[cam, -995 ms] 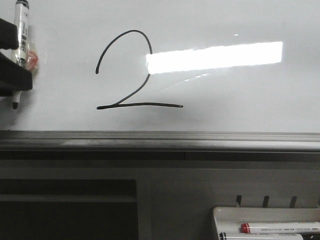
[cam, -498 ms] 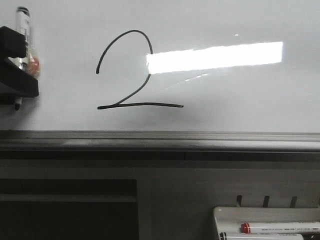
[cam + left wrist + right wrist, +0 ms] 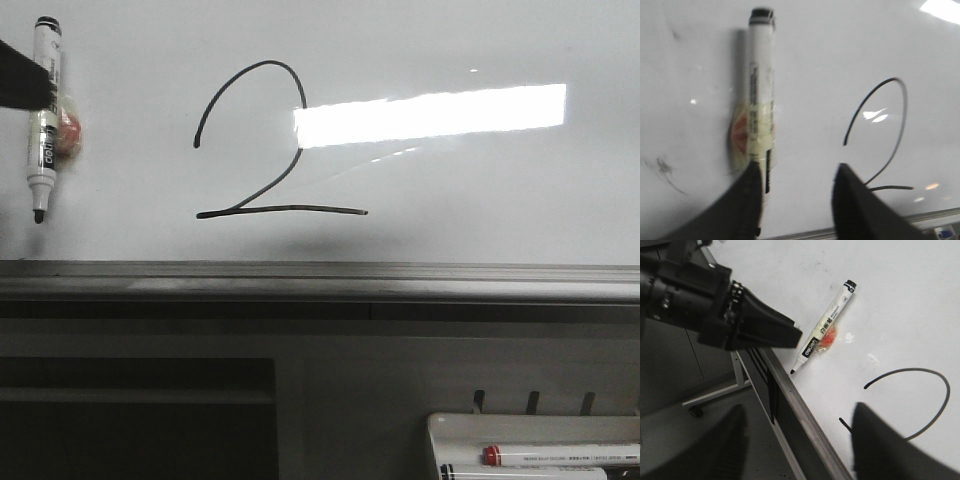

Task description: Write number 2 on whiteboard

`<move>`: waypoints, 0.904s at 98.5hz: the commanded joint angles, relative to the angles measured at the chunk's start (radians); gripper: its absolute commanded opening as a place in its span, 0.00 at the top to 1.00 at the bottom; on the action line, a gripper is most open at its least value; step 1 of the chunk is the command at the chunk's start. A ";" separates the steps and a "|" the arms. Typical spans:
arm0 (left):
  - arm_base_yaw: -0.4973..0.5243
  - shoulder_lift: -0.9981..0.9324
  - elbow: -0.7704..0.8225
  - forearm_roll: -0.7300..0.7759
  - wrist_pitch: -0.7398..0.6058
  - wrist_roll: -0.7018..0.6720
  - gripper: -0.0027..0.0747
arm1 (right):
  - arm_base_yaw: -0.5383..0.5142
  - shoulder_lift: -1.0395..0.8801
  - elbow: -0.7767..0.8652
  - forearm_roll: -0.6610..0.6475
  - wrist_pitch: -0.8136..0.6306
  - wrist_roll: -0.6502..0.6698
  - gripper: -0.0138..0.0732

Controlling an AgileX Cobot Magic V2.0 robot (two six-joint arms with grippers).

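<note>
The number 2 (image 3: 262, 140) is drawn in thin black line on the whiteboard (image 3: 480, 200). It also shows in the left wrist view (image 3: 887, 130) and partly in the right wrist view (image 3: 920, 385). A white marker (image 3: 44, 115) with a black cap end hangs upright on the board, tip down, left of the 2, with a reddish spot behind it. My left gripper (image 3: 797, 175) is open; the marker (image 3: 760, 100) lies beside one finger (image 3: 747, 200), ungripped. My right gripper (image 3: 800, 412) is open and empty over the board's lower edge.
A grey metal ledge (image 3: 320, 280) runs under the board. A small white tray (image 3: 540, 450) with a red-capped marker (image 3: 560, 456) sits at the lower right. The left arm (image 3: 715, 305) reaches in beside the marker (image 3: 824, 327) in the right wrist view.
The left gripper has let go of the marker and drawn back to the left edge of the front view. The marker stays on the board, now mostly visible.
</note>
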 commanded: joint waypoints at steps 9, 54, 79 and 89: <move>0.001 -0.262 -0.027 0.135 -0.029 0.000 0.99 | -0.011 -0.145 0.085 0.008 -0.182 0.018 0.91; 0.001 -0.841 -0.007 0.530 0.371 0.007 0.99 | -0.011 -0.741 0.586 0.004 -0.312 0.004 0.91; 0.001 -0.877 0.018 0.569 0.441 0.011 0.99 | -0.011 -0.900 0.711 0.004 -0.270 0.004 0.91; 0.001 -0.877 0.018 0.522 0.443 0.011 0.99 | -0.011 -0.906 0.724 0.004 -0.250 0.004 0.91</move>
